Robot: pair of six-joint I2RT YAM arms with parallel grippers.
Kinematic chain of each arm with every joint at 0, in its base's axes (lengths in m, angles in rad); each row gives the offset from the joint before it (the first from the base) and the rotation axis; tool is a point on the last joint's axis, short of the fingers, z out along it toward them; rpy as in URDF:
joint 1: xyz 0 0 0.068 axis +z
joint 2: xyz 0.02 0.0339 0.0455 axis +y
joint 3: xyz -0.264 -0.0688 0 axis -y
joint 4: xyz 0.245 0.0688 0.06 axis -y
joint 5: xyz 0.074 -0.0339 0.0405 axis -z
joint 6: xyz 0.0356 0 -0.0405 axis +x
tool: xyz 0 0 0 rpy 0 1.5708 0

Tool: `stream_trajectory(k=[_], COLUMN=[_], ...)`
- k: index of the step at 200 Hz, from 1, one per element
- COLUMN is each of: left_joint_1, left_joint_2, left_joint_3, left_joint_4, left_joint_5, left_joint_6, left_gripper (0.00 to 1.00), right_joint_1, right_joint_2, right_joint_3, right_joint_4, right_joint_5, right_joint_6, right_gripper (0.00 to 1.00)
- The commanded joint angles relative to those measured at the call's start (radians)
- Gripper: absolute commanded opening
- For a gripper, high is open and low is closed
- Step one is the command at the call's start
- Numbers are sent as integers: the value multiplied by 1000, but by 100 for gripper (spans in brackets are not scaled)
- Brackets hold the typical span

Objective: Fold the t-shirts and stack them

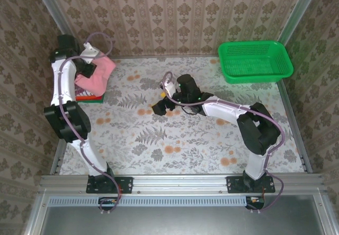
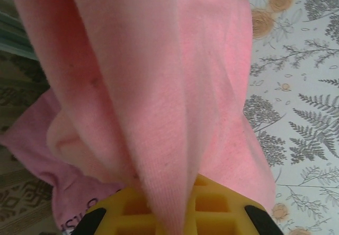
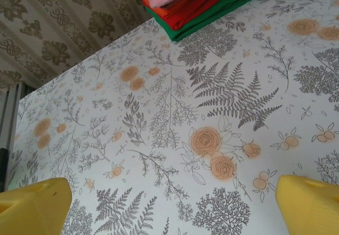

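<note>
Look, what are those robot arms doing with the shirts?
The left gripper is shut on the pink t-shirt, holding it over the stack of folded shirts at the far left. The right gripper is open over the flowery table, holding nothing. A green basket sits at the far right.

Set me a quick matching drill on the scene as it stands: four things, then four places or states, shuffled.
Things:
1. pink shirt
2. stack
3. basket
4. right gripper

Places or states:
A. far right corner of the table
B. open, over mid-table
C. hanging from the shut left gripper
D. folded, at the left edge, below the hanging cloth

Pairs: 1-C, 2-D, 3-A, 4-B
</note>
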Motion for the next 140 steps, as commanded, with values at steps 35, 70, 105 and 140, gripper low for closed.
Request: stream_trajectory(k=[35, 70, 105, 140], left_joint_1=[51, 57, 67, 89], left_joint_2=[39, 76, 117, 167], left_joint_3=[148, 200, 217, 250], left_joint_4=[-84, -110, -80, -71], left_joint_5=[50, 30, 16, 13], left_joint_6=[-14, -22, -67, -123], left_gripper=[0, 0, 0, 0], right_joint_1=[-3, -2, -2, -3], right_joint_2=[29, 28, 30, 27], right_joint_3=[22, 19, 14, 12], right_joint_4=[53, 24, 22, 19], right_joint_5=[8, 16, 18, 27], right_joint_6=[43, 18, 21, 24], right_gripper=[100, 100, 100, 100])
